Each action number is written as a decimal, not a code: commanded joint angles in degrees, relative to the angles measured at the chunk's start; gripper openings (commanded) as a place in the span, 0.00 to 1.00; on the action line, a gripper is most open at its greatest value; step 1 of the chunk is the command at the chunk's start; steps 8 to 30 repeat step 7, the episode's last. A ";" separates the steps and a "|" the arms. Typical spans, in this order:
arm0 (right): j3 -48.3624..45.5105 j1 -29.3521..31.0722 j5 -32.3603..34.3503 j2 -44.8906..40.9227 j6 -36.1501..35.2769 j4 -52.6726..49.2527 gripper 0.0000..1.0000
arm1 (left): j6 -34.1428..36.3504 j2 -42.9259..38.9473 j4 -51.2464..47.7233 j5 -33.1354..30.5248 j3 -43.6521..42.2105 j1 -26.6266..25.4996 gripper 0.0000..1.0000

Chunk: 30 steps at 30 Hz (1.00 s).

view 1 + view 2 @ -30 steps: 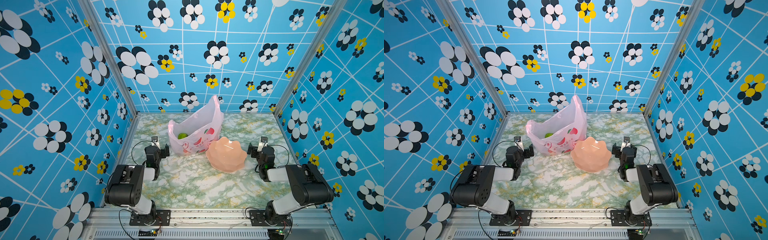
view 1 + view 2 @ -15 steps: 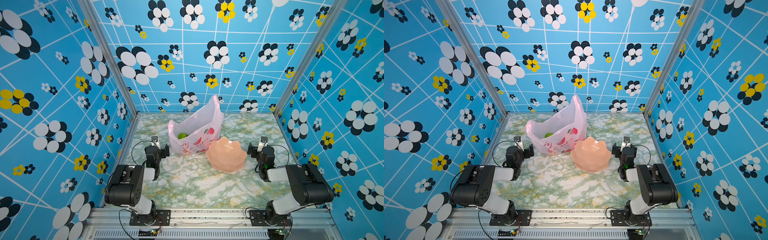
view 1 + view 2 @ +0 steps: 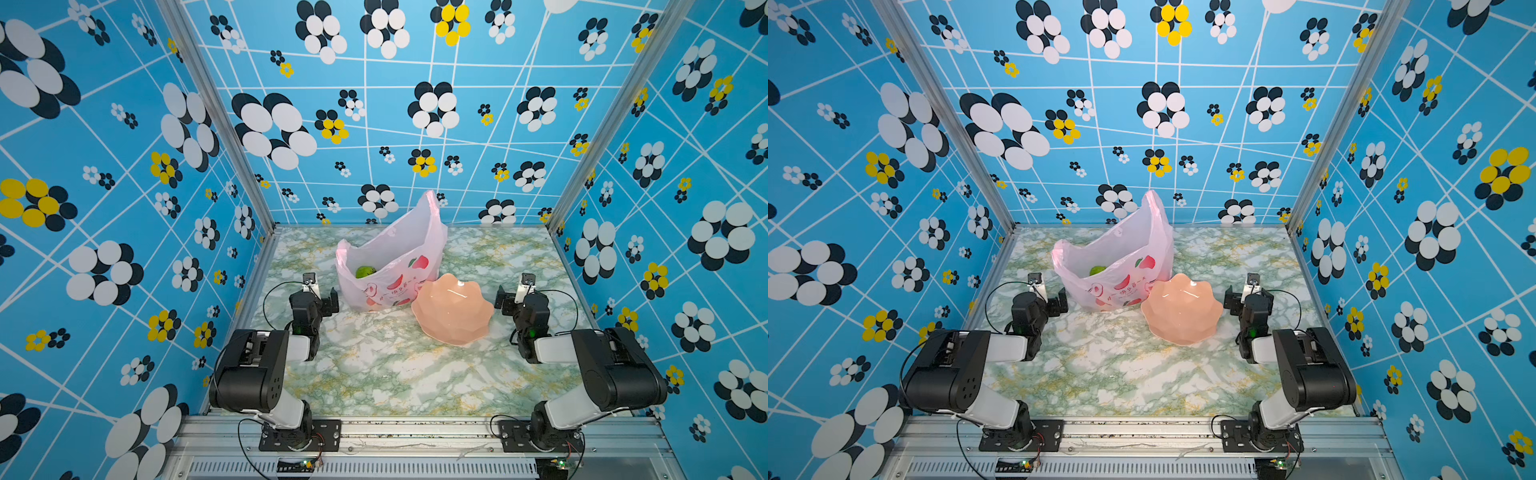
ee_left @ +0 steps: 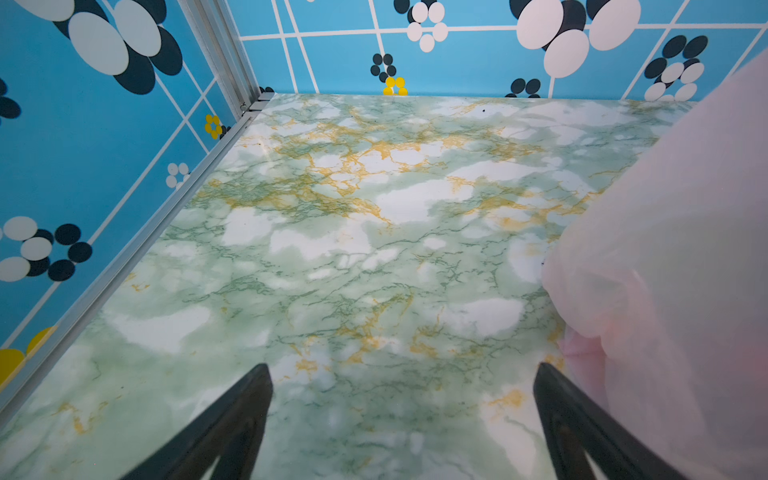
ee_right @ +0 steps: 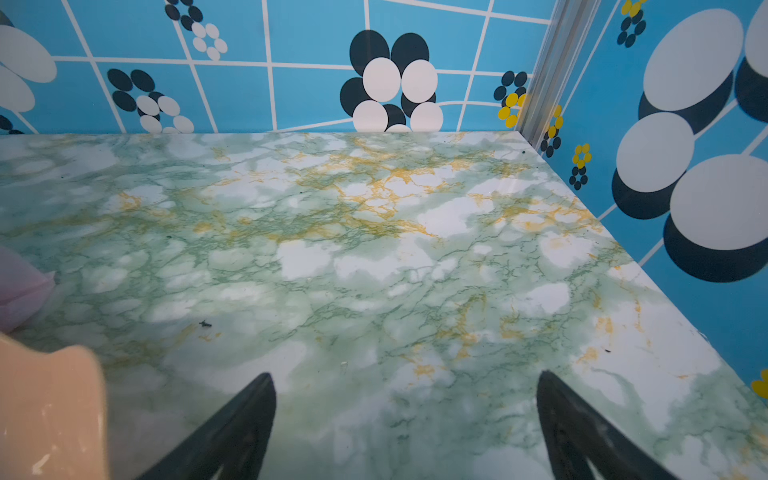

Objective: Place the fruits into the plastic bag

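Here is the table (image 3: 374, 374), and not a single loose fruit lies on it. The bag (image 3: 390, 257) stands at the middle towards the back wall. Its mouth gapes upward and one handle pokes up high, so anyone could drop things straight in. Down in that mouth sits a green fruit (image 3: 365, 272), plain in both top views. Red patches show low on the bag's front, but I cannot tell whether they are print alone or fruit showing through the thin plastic.

The bowl (image 3: 453, 309) sits just in front of the bag and to its right, with its rim up against the plastic. It is glossy and bare inside, so I judge it was the source and has been emptied.

Both arms are folded low and tucked back towards their own sides, the left arm (image 3: 257, 365) near the bag and the right arm (image 3: 611, 370) out past the bowl. To me that looks like a resting pose, clear of everything.

The left fingers (image 4: 232, 424) are spread wide over bare marble and hold nothing. The bag (image 4: 665, 270) bulges right beside one of them, and I cannot say whether it touches. The right fingers (image 5: 232, 428) are spread just as wide, also empty. The bowl's rim (image 5: 50, 407) and a corner of the bag (image 5: 20, 291) sit off to their side.

My read is that the job looks done, or very nearly. The only doubt is how many fruits the bag hides.
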 commanded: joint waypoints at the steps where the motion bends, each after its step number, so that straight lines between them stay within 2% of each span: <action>1: 1.74 -1.14 -2.34 -0.02 1.37 -2.55 0.99 | 0.29 -0.18 1.36 -0.48 0.47 -0.13 0.99; 30: 1.62 -1.40 -2.67 -0.07 1.23 -2.38 0.99 | 0.29 -0.18 1.35 -0.48 0.43 -0.09 0.99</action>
